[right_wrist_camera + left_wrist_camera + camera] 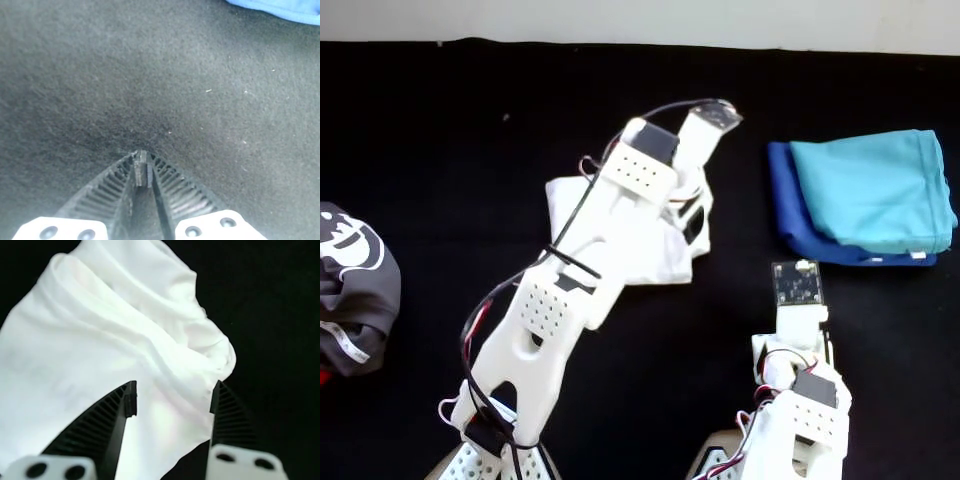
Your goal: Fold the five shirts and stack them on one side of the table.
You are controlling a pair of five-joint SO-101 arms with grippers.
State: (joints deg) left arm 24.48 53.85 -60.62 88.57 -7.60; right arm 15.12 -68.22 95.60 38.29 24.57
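A crumpled white shirt [650,255] lies mid-table, and my left arm [570,300] stretches over it. In the left wrist view my left gripper [172,397] is open, its two black fingers [120,412] straddling a fold of the white shirt [100,340] just below. A folded teal shirt [875,185] rests on a folded blue shirt [800,220] at the right side. My right gripper [143,162] is shut and empty, low over the bare black cloth, with the blue shirt's edge [280,7] ahead of it.
A dark grey shirt with a white print [350,285] lies bunched at the table's left edge. The table is covered in black cloth [440,150]. My right arm [800,400] stands at the front right, short of the stack.
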